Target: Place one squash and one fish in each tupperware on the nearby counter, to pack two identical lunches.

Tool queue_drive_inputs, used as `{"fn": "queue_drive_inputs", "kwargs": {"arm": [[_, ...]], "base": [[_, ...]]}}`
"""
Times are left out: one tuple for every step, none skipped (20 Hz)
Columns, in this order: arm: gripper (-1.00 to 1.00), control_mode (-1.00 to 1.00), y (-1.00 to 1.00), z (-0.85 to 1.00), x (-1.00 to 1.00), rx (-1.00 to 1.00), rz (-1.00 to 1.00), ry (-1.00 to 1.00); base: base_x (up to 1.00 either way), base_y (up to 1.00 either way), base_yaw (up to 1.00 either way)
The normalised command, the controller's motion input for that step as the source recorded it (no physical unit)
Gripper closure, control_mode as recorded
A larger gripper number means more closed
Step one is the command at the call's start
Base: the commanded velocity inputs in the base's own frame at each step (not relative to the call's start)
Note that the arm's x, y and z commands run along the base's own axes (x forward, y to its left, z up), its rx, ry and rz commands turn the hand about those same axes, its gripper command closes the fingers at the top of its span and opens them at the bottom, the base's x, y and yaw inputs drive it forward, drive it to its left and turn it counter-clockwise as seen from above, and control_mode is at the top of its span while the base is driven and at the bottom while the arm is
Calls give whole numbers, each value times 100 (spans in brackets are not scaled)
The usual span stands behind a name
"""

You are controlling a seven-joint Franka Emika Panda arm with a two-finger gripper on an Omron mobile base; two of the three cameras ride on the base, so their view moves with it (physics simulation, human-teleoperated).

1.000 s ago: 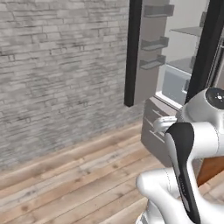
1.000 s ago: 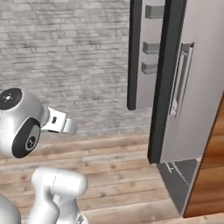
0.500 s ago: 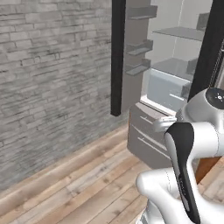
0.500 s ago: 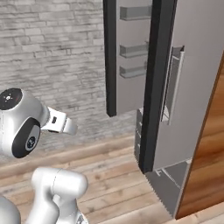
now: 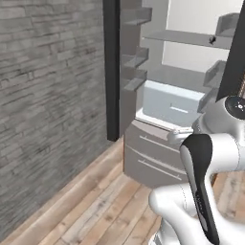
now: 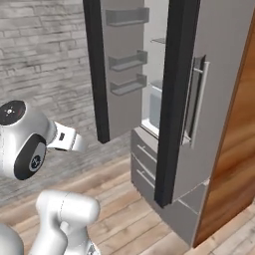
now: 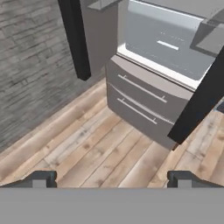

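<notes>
The pincer (image 7: 111,178) stood spread and empty at the frame's bottom, facing the open fridge (image 7: 166,39) at upper right; no squash or fish was visible, so driving closer risked clipping the dark door edge (image 7: 199,103).

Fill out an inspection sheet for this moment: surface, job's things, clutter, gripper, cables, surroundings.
Surface: wooden plank floor ahead of the robot; no counter seen.
Job's things: nothing seen; one small dark item sits on an upper fridge shelf, too small to identify.
Clutter: nothing seen on the floor.
Gripper: gripper open and holding nothing, pointing down at the floor before the fridge.
Cables: nothing seen.
Surroundings: grey fridge with both upper doors open; left door carries bare shelves; pale crisper bin inside; two lower drawers shut; grey brick wall on the left; wood panel on the right.
</notes>
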Motion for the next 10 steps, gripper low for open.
{"fn": "queue_drive_inputs", "kwargs": {"arm": [[-100, 100, 0, 0, 0, 0, 0, 0], [-100, 100, 0, 0, 0, 0, 0, 0], [-100, 100, 0, 0, 0, 0, 0, 0], [-100, 100, 0, 0, 0, 0, 0, 0], [-100, 100, 0, 0, 0, 0, 0, 0], [-100, 100, 0, 0, 0, 0, 0, 0], [-100, 100, 0, 0, 0, 0, 0, 0], [-100, 100, 0, 0, 0, 0, 0, 0], [-100, 100, 0, 0, 0, 0, 0, 0], [-100, 100, 0, 0, 0, 0, 0, 0]], "base": [[21, 66, -48], [19, 65, -48], [16, 66, -46], [16, 68, -46], [17, 68, -47], [19, 70, -47], [15, 76, -47], [16, 81, -49], [18, 83, -51], [16, 82, -52]]}}
